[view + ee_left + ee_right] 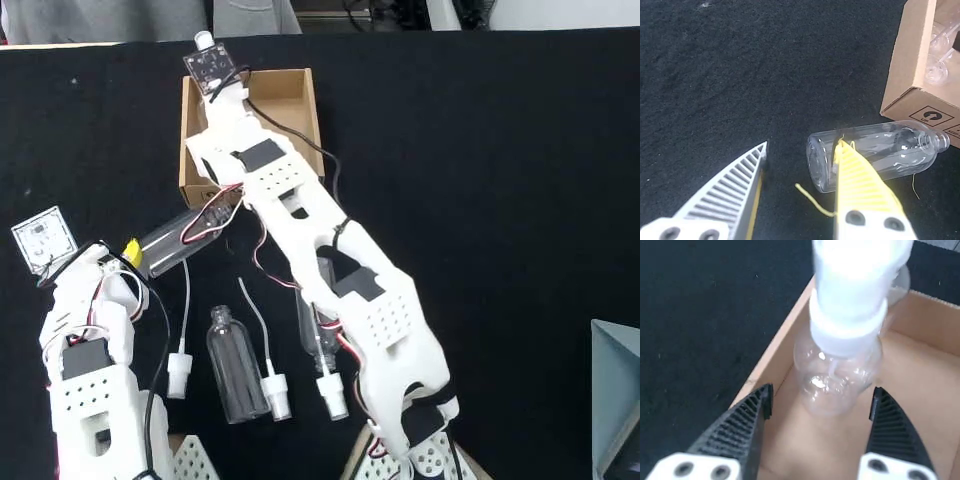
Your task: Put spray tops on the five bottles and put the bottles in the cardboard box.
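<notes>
The cardboard box (300,85) stands at the back of the black table. My right gripper (822,392) hangs open over the box (920,390), its black fingers either side of a clear bottle with a white spray top (847,315) inside it. My left gripper (802,144) is open low over the table, its yellow finger (855,180) beside a topless clear bottle (880,147) lying next to the box corner (912,65). From above, this bottle (180,238) lies between the left gripper (130,255) and the box. Another topless bottle (235,365) lies near the front.
Three loose spray tops (180,370) (275,390) (333,395) lie near the front edge. A further clear bottle (312,335) lies partly under the right arm. One more capped bottle shows inside the box. A grey object (615,390) sits at the right edge.
</notes>
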